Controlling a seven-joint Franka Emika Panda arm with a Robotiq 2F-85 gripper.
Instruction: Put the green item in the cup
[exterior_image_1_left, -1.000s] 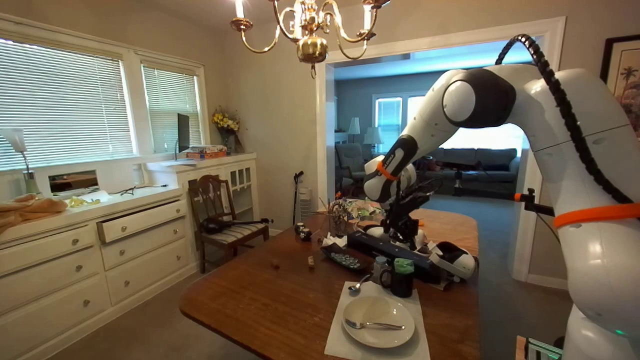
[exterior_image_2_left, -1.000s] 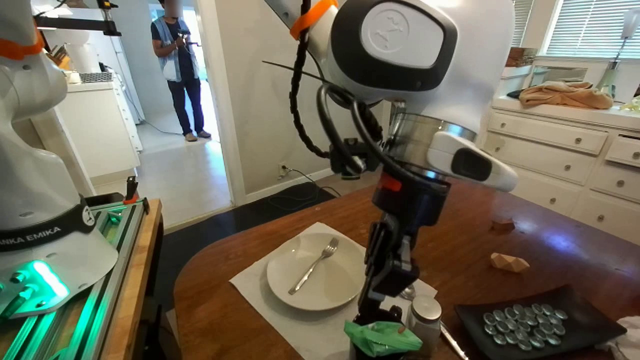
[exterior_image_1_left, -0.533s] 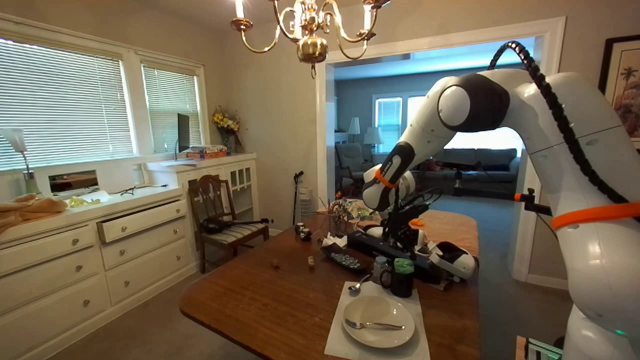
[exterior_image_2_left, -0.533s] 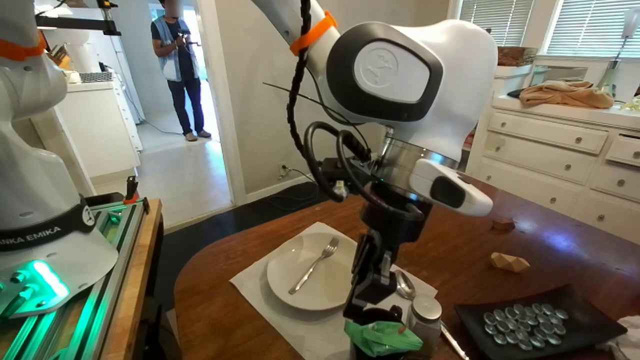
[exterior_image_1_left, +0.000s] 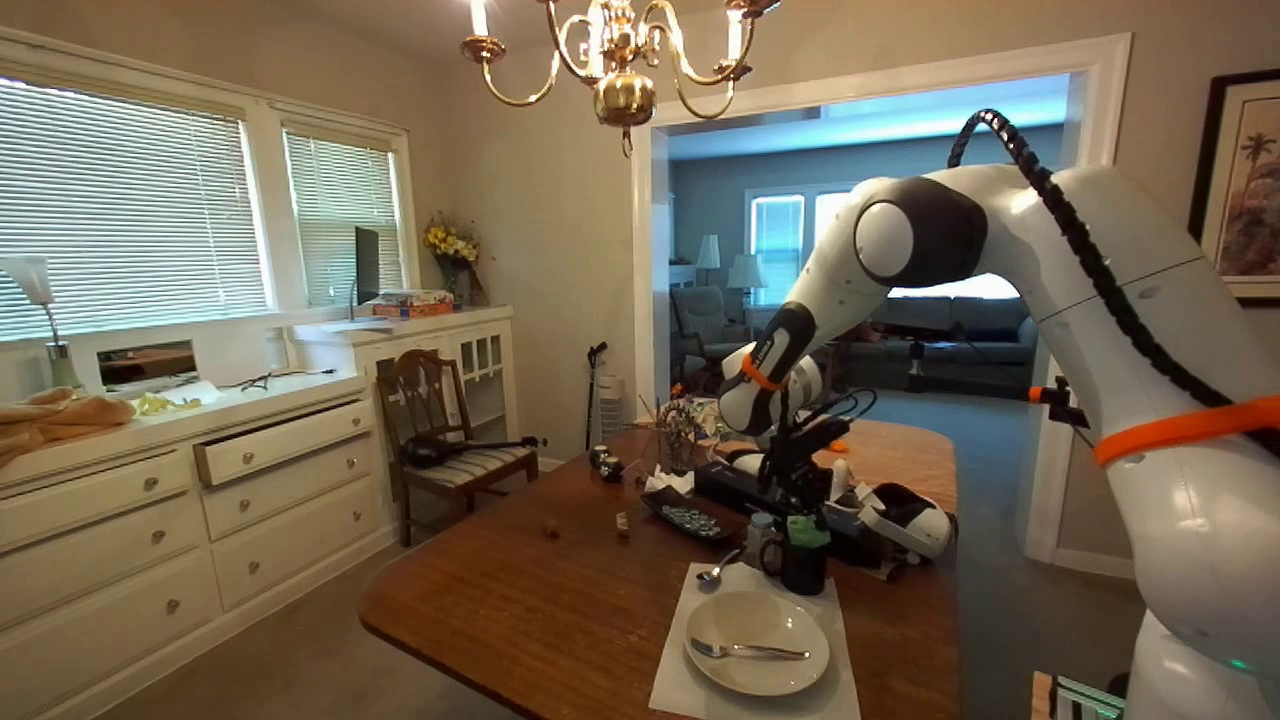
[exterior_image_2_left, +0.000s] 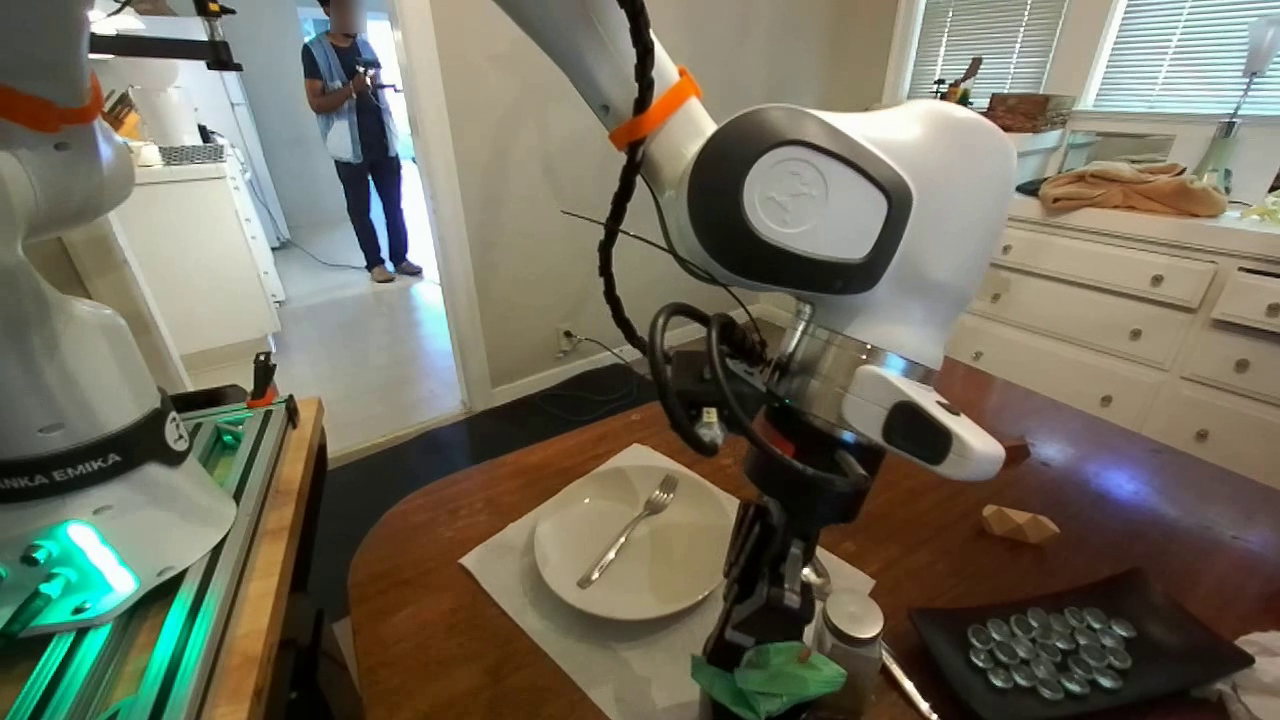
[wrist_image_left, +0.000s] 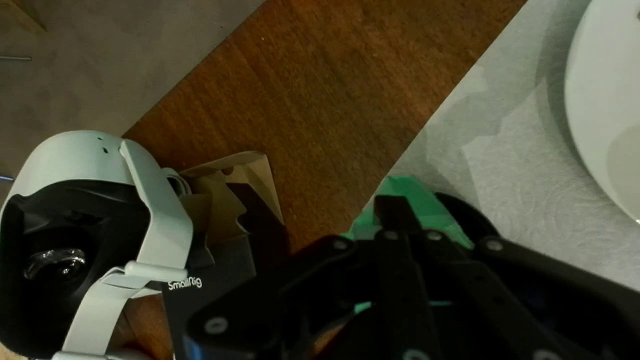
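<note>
1. Crumpled light-green item (exterior_image_2_left: 770, 685), protruding from the mouth of the black handled mug (exterior_image_1_left: 803, 572).
2. Black two-fingered tool (wrist_image_left: 402, 215), jaws pressed together, ending at the item.
3. In an exterior view, just beside the mug at 10 o'clock: clear metal-lidded jar (exterior_image_1_left: 758, 542); at 7 o'clock: round white plate (exterior_image_1_left: 757, 618) bearing a silver fork (exterior_image_1_left: 752, 653), on a white rectangular mat (exterior_image_1_left: 678, 690).
4. Brown wooden tabletop (exterior_image_1_left: 540, 620), beneath.

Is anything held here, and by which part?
Cannot be told: the gripper is shut at the green item in the black mug, but whether it pinches any is hidden.
</note>
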